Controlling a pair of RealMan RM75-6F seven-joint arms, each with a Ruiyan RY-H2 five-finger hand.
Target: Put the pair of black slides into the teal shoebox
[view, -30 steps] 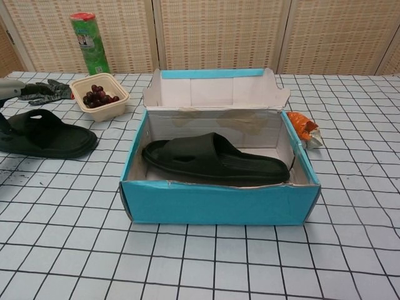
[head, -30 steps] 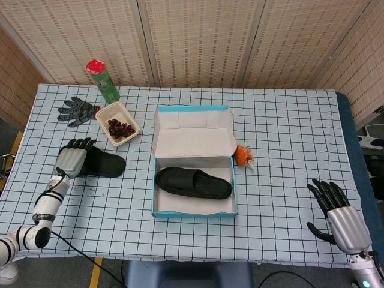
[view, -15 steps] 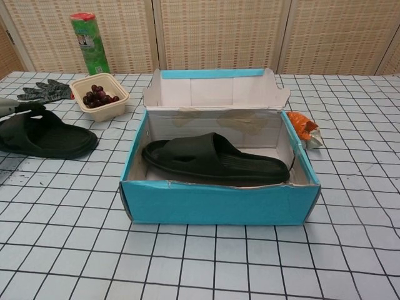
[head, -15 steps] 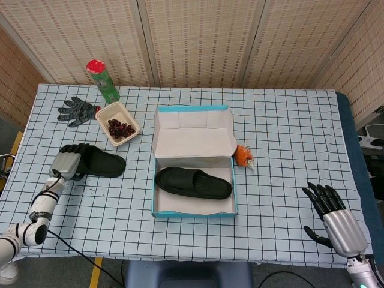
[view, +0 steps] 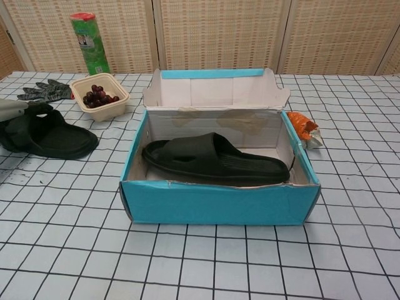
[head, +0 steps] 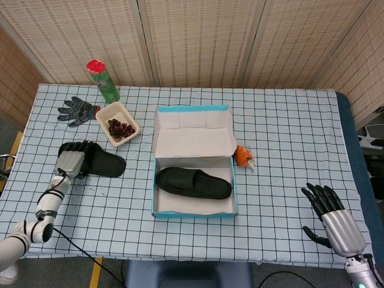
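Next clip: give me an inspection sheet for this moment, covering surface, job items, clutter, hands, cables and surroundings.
Surface: table under a white cloth with a black grid.
Job's things: teal shoebox open, lid up; one black slide lies inside it; second slide is on the cloth left of the box.
Clutter: green can with a red cap, grey glove, tray of dark fruit, orange wrapper right of the box.
Hands: left hand rests on the outer slide's end, grip cannot be told; right hand open near the table's front right corner, holding nothing.
Cables: dark cable along the left arm.
Surroundings: woven panels behind the table.
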